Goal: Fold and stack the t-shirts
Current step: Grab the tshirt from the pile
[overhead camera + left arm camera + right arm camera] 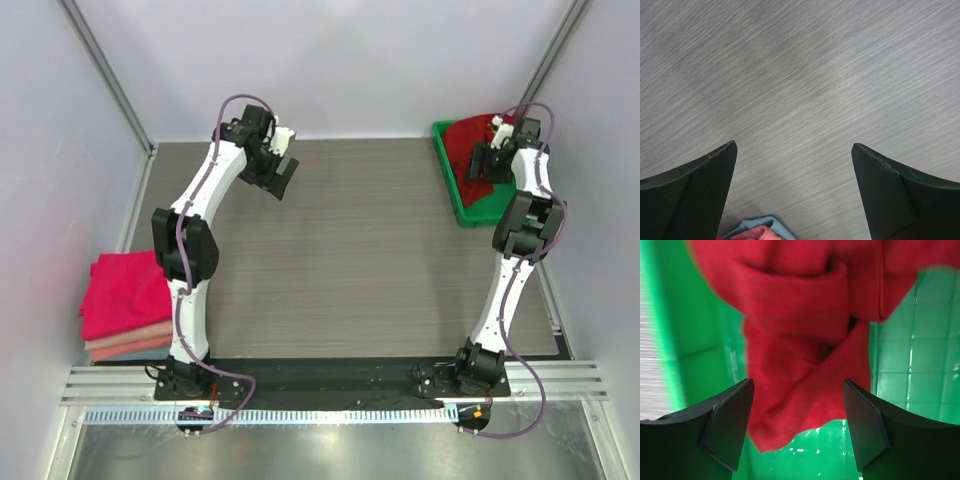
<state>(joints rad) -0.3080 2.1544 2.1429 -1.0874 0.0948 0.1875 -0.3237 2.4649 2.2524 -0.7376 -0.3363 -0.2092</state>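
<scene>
A crumpled dark crimson t-shirt (473,137) lies in the green tray (458,200) at the back right; it fills the right wrist view (805,340). My right gripper (487,160) hangs over the tray, open and empty, its fingers (730,425) either side of the shirt's lower edge and above it. A folded stack sits at the left edge: a magenta-pink t-shirt (125,290) on top, salmon and pale pink t-shirts (130,347) below. My left gripper (276,176) is open and empty above bare table at the back left. A corner of pink and blue cloth (757,232) shows at the bottom of the left wrist view.
Grey wood-grain table (360,250) lies between the two arms. White walls enclose the back and sides. A metal rail (330,385) runs along the near edge by the arm bases.
</scene>
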